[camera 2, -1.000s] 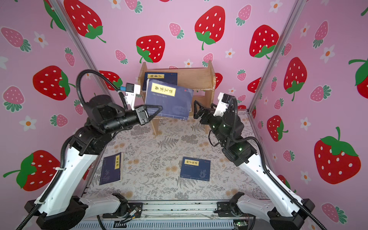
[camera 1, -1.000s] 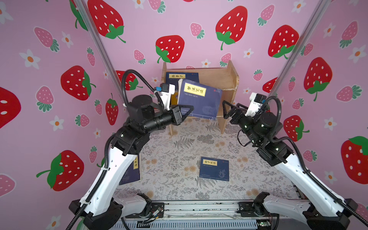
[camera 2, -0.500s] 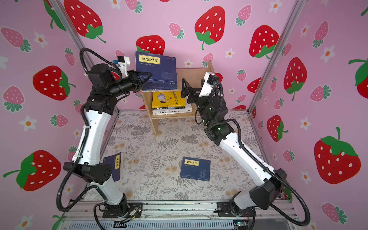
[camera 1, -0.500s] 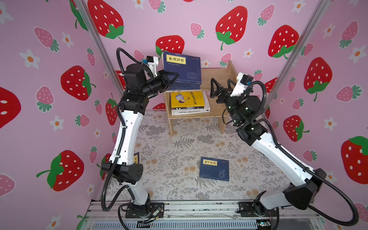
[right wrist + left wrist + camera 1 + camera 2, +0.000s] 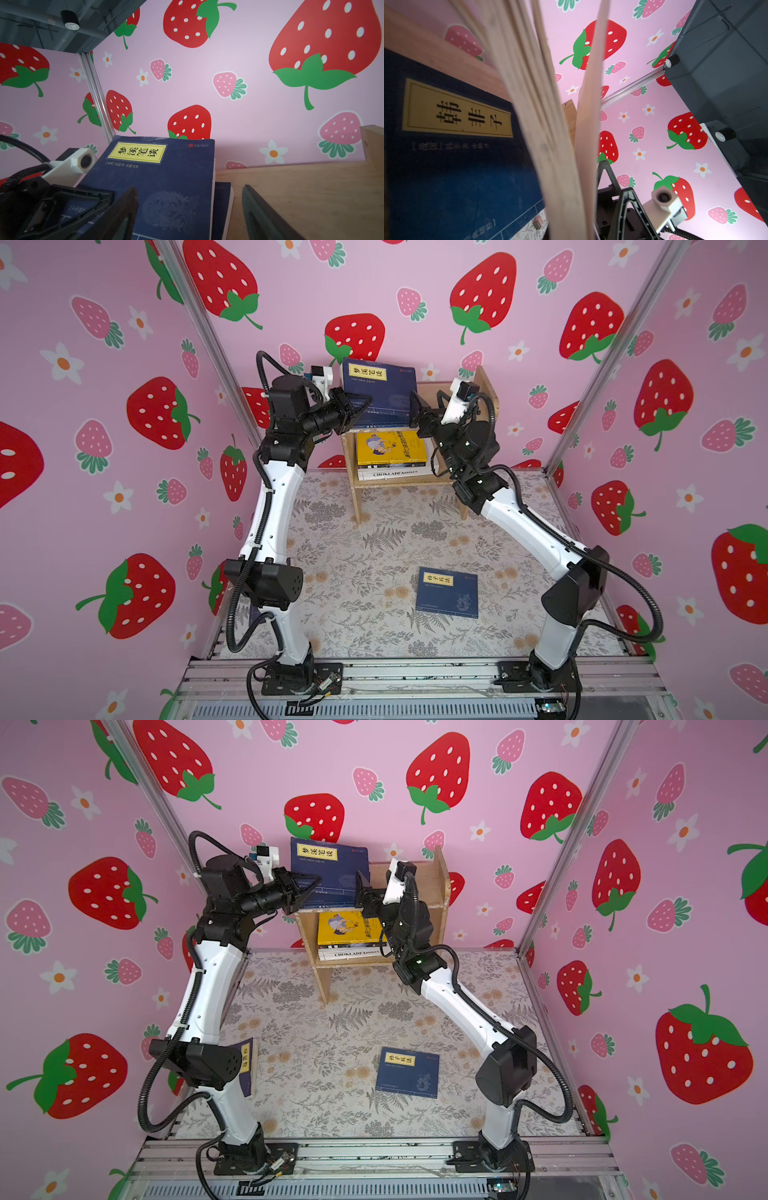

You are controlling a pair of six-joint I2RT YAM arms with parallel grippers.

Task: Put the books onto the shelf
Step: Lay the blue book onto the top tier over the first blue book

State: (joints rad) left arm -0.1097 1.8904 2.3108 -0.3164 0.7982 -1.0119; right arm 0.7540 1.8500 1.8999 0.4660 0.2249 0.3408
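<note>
The navy paperback with a yellow rectangular title label (image 5: 380, 385) has a matt, slightly scuffed cover with a pale ornament printed low on it. Its cream pages fan loosely in the left wrist view. The left pincer (image 5: 361, 407) is clenched on the book's near corner and holds it tilted, label end higher, over the top tier of the small bare-wood two-tier shelf (image 5: 487, 385). Under that load a second navy paperback with a yellow label (image 5: 456, 166) lies flat on the top board.

The right pincer (image 5: 189, 187) is released, its black fingers (image 5: 124, 209) spread wide. One is over the held cover and the other over bare board. The book's free short edge runs between them; whether it is touched I cannot tell. Past the outer finger the board is open up to the upright side panel.

Below both pincers, on the lower tier, a glossy yellow cartoon-cover paperback (image 5: 392, 445) tops a stack that includes a thick white book (image 5: 395, 475) with "CHOKLADFABRIKEN" on its spine. Well below, nearer the arms' bases, a third navy paperback (image 5: 448, 593) lies flat on the grey floral cloth (image 5: 374, 539). A fourth navy paperback (image 5: 248, 1065) is partly hidden behind the left arm's elbow. Walls of pink strawberry wallpaper (image 5: 291, 302) close three sides.
</note>
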